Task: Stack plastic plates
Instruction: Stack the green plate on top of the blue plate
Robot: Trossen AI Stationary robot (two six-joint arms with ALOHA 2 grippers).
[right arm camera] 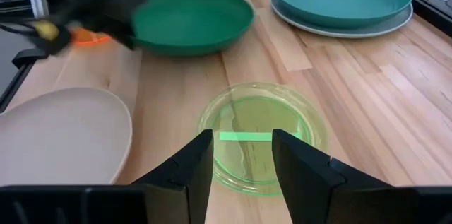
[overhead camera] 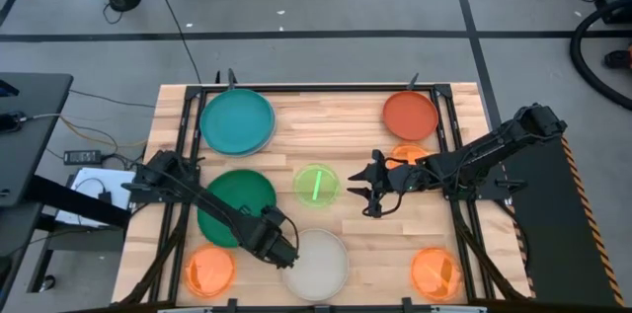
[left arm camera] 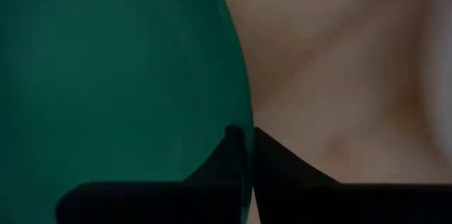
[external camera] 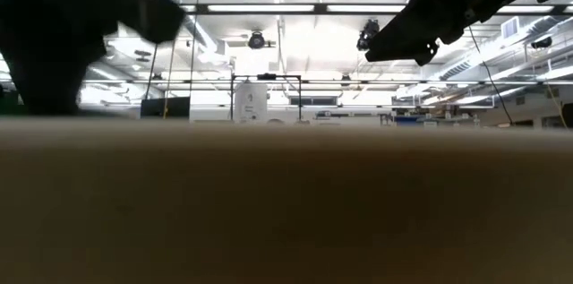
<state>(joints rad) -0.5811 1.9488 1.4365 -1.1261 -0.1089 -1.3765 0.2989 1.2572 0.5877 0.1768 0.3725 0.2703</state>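
Observation:
The dark-green plate (overhead camera: 235, 202) lies left of the table's centre and also shows in the right wrist view (right arm camera: 191, 18). My left gripper (overhead camera: 284, 250) (left arm camera: 244, 133) is shut on its near-right rim. The small neon-green plate (overhead camera: 316, 185) (right arm camera: 260, 133) rests flat on the wood mid-table. My right gripper (overhead camera: 369, 195) (right arm camera: 241, 155) is open and hovers just right of it, raised off the table (external camera: 421, 26). A teal plate (overhead camera: 237, 118) sits on a light-blue one at far left. The cream plate (overhead camera: 318, 264) lies at the near edge. My left gripper pinches the dark-green plate's rim (left arm camera: 246, 107) at its near-right edge between the two fingers, one finger (left arm camera: 229, 143) over the plate's inside and one (left arm camera: 268, 150) outside. In the right wrist view the plate appears raised off the wood, with shadow beneath it.
A red-orange plate (overhead camera: 410, 114) sits at the far right, with a small orange one (overhead camera: 407, 155) partly under my right arm. Two more small orange plates (overhead camera: 209, 272) (overhead camera: 436, 272) lie near the front corners. Dark rails (overhead camera: 456, 185) edge the wooden table.

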